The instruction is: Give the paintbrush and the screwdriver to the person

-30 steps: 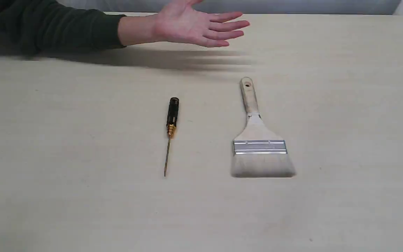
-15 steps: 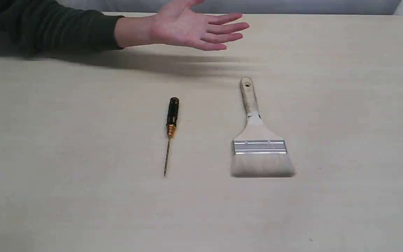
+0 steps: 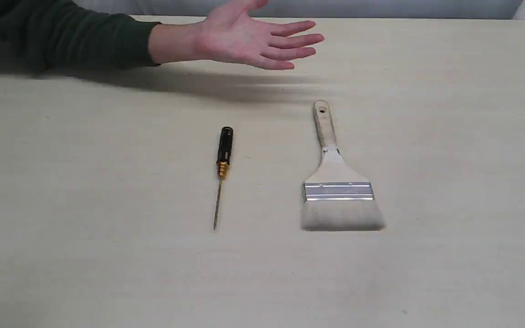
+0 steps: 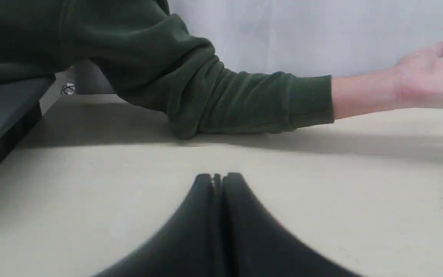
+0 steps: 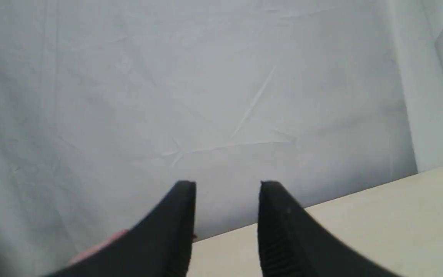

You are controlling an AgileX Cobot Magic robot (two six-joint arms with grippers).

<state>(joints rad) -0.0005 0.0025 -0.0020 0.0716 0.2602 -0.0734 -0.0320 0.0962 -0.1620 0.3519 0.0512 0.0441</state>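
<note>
- The left tool [image 4: 217, 179] has its fingers pressed together and holds nothing. It sits low, near level over the surface [image 3: 107, 255].
- The right tool [image 5: 227, 188] has its fingers apart with nothing between them, and it is tipped up toward the grey backdrop [image 5: 206, 77].
- The screwdriver [image 3: 222, 168] lies just left of centre and the paintbrush [image 3: 337, 182] right of centre, well apart.
- Both long axes run bottom to top of the frame, with tip and bristles toward the bottom and handles toward the top.
- The left arm likely suits the screwdriver and the right arm the paintbrush.
- The person's hand [image 3: 253, 41] hovers at upper centre beyond the handles, palm up, fingers pointing right.
</note>
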